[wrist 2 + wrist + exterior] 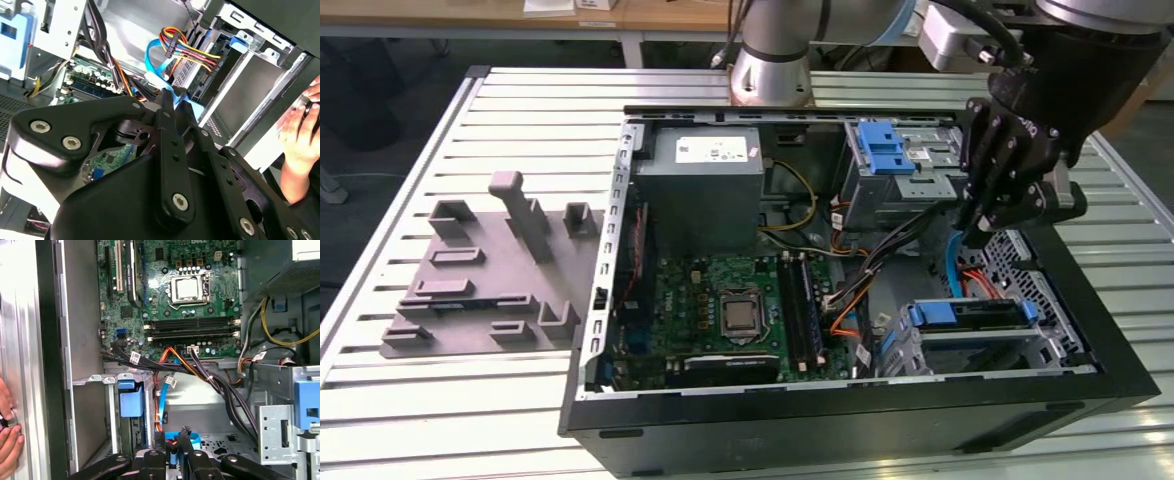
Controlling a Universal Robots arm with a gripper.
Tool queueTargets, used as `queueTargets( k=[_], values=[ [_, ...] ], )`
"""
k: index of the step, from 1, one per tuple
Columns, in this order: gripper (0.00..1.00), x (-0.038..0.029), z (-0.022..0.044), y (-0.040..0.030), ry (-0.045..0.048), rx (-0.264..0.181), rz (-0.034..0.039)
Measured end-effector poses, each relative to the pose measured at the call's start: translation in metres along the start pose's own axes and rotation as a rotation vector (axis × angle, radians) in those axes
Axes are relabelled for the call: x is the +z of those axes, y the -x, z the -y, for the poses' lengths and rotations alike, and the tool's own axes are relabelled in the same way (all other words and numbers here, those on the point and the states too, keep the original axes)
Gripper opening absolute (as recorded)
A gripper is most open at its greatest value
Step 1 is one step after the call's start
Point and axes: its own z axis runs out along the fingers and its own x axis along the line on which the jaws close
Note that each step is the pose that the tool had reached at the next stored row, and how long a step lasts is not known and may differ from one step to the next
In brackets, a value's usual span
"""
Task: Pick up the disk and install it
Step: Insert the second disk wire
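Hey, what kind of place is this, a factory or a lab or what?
Probably a robotics lab or test bench. An open computer case lies on a slatted metal table with the arm's gripper hanging over it, a grey fixture plate sits beside it, and a person's hand rests at the case's edge.

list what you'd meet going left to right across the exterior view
grey fixture plate → power supply box above the motherboard → blue latch on the drive cage → gripper → blue-framed disk in the lower bay
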Motion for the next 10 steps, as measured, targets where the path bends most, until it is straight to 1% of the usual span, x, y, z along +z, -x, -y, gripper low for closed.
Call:
queueTargets(
  k=[3, 5, 7, 10],
  values=[
    [0.25, 0.0018, 0.0005, 0.0002, -0.001, 0.0, -0.0131],
    [0.25, 0.0027, 0.0007, 0.0003, -0.0015, 0.0, -0.0188],
    [0.25, 0.0042, 0.0009, 0.0004, -0.0018, 0.0, -0.0213],
    [0.25, 0.0071, 0.0014, 0.0005, -0.0019, 0.0, -0.0215]
  ],
)
